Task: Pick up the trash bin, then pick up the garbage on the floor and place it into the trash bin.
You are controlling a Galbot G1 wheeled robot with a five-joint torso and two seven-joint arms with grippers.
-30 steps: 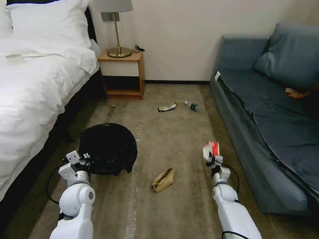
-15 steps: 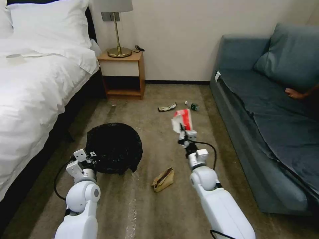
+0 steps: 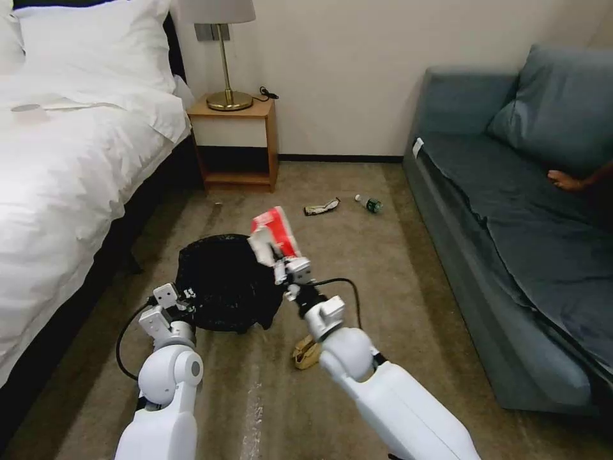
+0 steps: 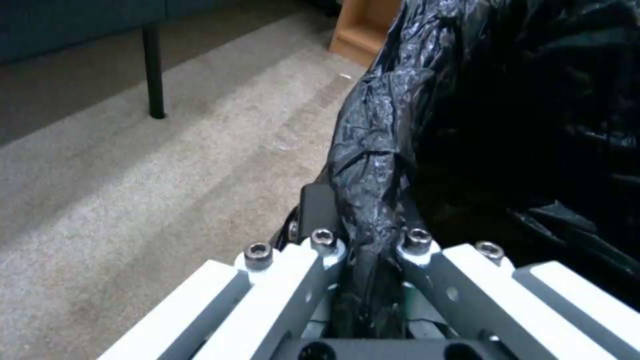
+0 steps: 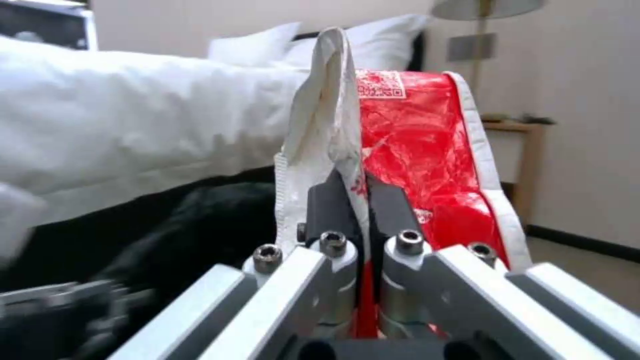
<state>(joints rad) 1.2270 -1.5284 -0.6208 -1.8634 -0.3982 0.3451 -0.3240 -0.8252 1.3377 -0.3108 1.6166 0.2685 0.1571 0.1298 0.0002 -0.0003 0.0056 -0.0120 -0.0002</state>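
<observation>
While the robot faces the far wall, the bed (image 3: 57, 166) fills the carpet's edge from nine to eleven o'clock, and a nightstand (image 3: 239, 144) with a brass lamp (image 3: 225, 57) stands at about eleven. At about ten o'clock from the arms, the trash bin (image 3: 220, 284) sits on the carpet beside the bed, its black bag liner (image 4: 427, 125) crumpled over the rim. The left gripper (image 3: 179, 300) is at the bin's near rim, at its seven o'clock edge, and its fingers (image 4: 313, 210) are pressed together on a fold of the liner. Just to the right, the right gripper (image 3: 284, 262) is held up at the bin's three o'clock edge, its dark fingers (image 5: 330, 200) pinching the lower part of the red-and-white wrapper (image 3: 273, 235), which stands upright above them, over the bin's right rim. Below that arm, at six o'clock from the wrapper, a crumpled tan paper bag (image 3: 305, 352) lies on the carpet, partly hidden by the forearm. Farther off, at twelve to one o'clock, a flat dark wrapper (image 3: 321, 206) and a small clear bottle (image 3: 369, 204) lie near each other, well apart from the bin. A blue sofa (image 3: 511, 211) runs along the three o'clock side.
</observation>
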